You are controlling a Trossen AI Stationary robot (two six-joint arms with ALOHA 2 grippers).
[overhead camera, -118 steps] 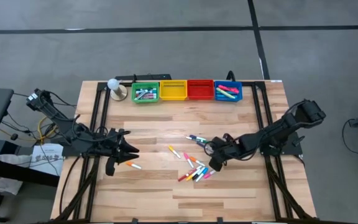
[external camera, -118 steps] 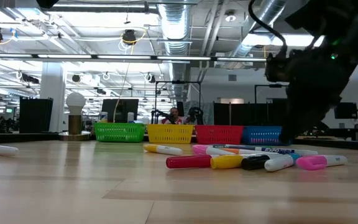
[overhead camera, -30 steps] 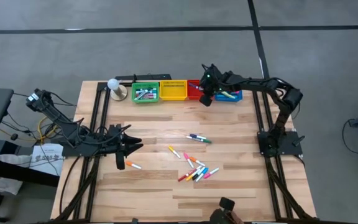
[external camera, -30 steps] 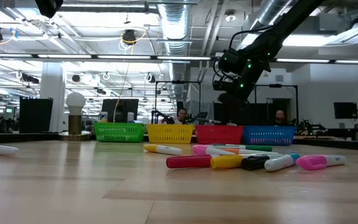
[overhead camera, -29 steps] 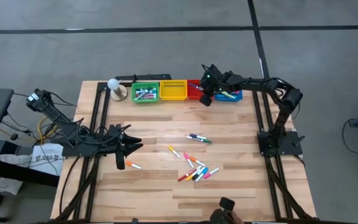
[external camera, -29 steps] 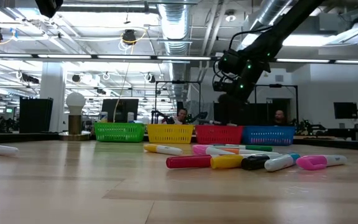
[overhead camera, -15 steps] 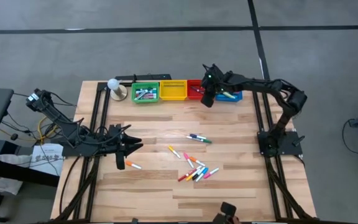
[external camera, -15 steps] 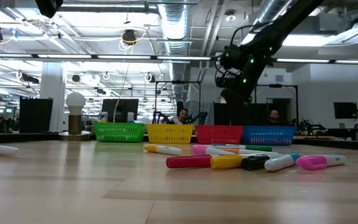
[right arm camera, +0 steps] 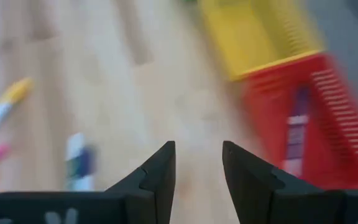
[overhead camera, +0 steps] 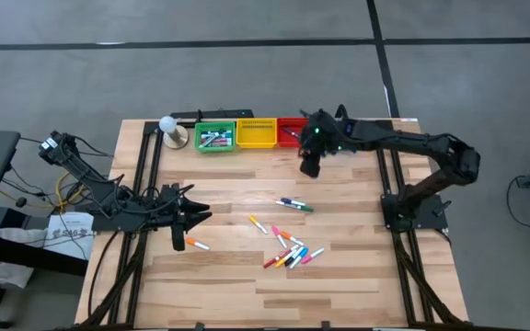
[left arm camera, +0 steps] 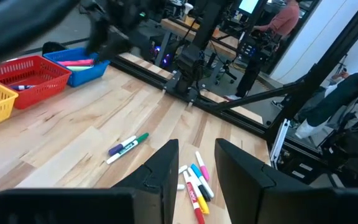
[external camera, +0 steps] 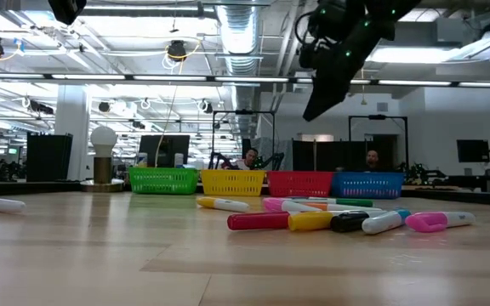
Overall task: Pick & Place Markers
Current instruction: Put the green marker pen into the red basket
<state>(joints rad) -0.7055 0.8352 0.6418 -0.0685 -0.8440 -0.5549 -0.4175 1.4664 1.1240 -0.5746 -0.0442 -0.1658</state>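
No writing on any marker or bin can be read. The markers point(overhead camera: 291, 254) lie flat in a loose cluster toward the tabletop's near edge, most with long axes running diagonally; a blue-and-green pair point(overhead camera: 293, 204) lies nearer the middle, and an orange-capped one point(overhead camera: 197, 245) rests beside the left gripper point(overhead camera: 178, 241). That gripper's fingers stand apart, holding nothing. The right gripper point(overhead camera: 308, 169) hangs above the tabletop just in front of the red bin point(overhead camera: 294, 140), fingers parted and empty.
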